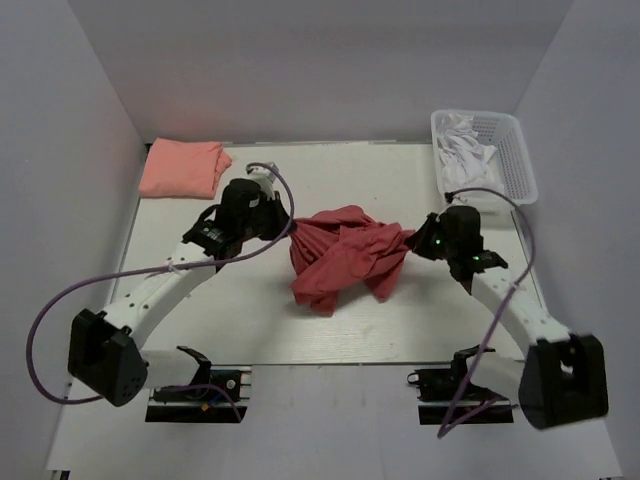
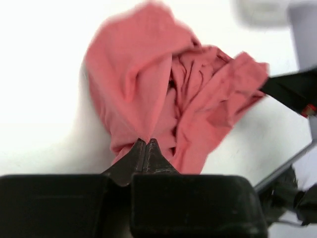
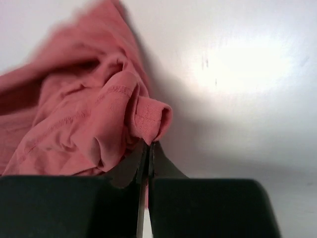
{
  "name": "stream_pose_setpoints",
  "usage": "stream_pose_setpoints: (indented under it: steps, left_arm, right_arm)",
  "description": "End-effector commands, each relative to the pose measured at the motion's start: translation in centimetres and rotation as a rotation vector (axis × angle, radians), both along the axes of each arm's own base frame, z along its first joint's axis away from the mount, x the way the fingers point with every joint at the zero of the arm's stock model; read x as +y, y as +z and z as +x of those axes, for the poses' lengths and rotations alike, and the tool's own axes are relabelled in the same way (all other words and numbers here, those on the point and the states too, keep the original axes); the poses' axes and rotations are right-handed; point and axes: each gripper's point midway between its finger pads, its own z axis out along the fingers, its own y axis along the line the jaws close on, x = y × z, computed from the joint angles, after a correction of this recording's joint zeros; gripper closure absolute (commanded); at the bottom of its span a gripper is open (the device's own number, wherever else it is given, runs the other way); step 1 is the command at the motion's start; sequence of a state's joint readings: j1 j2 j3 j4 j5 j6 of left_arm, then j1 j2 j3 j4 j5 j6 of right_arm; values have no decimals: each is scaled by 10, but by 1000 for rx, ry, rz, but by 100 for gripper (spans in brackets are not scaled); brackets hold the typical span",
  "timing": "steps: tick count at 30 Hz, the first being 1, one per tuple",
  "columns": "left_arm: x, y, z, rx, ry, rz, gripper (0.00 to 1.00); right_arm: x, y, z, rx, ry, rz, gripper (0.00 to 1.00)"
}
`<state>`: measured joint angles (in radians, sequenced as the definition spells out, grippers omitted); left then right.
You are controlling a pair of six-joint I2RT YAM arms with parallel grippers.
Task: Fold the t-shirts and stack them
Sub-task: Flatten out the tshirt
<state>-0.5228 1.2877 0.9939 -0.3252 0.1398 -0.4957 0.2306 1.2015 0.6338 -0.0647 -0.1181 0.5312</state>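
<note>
My left pincer is pinched fully together on a fold at the edge of the brick-red t-shirt. My right pincer is closed just as tight, its tips nipping a hemmed corner of the same shirt. The shirt is bunched and crumpled between the two, over the middle of the counter. The salmon-pink t-shirt lies folded at the far left corner, well apart. At the far right corner stands a white slotted basket holding crumpled white cloths.
</note>
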Motion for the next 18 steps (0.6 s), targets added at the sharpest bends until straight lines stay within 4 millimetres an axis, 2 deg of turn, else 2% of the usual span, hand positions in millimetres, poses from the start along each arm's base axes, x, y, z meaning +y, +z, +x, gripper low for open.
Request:
stream_pose_setpoints:
  steps: [1, 2, 3, 4, 5, 7, 8, 9, 10, 11, 13, 14, 16, 17, 18]
  left_arm:
    - [30, 82, 11, -207, 119, 21, 100]
    - [35, 95, 10, -229, 138, 18, 100]
    - [41, 121, 12, -276, 182, -1, 100]
    - [48, 142, 6, -319, 200, -23, 100]
    - [54, 164, 4, -366, 229, -43, 100]
    - [66, 190, -3, -422, 266, -69, 100]
    - [78, 213, -13, -468, 300, -90, 100]
    - [86, 222, -17, -484, 331, -90, 100]
    - [95, 230, -21, -499, 364, -88, 100]
    - [111, 242, -29, -520, 423, -83, 100]
    - [129, 250, -36, -535, 496, -79, 100]
    - [140, 257, -36, -543, 550, -78, 100]
    - [149, 264, -47, -550, 563, -81, 100]
    - [147, 273, -51, -564, 545, -102, 100]
    - [144, 271, -51, -556, 529, -100, 100]
  right_arm:
    - [-28, 108, 26, -328, -127, -65, 100]
    - [-33, 127, 25, -382, -143, -68, 100]
    - [-43, 161, 16, -488, -173, -79, 100]
    - [-46, 183, 13, -536, -183, -77, 100]
    - [-50, 214, 5, -617, -199, -73, 100]
    - [-62, 252, -8, -701, -230, -90, 100]
    - [-67, 277, -18, -752, -242, -105, 100]
    - [-73, 301, -23, -794, -269, -104, 100]
    - [-80, 308, -28, -803, -297, -120, 100]
    - [-88, 333, -35, -854, -334, -123, 100]
    - [-99, 348, -43, -891, -376, -147, 100]
    - [-101, 364, -49, -925, -392, -137, 100]
    - [-99, 377, -58, -966, -368, -133, 100]
    - [-96, 394, -66, -1007, -343, -114, 100]
    - [-93, 398, -68, -1019, -324, -107, 100]
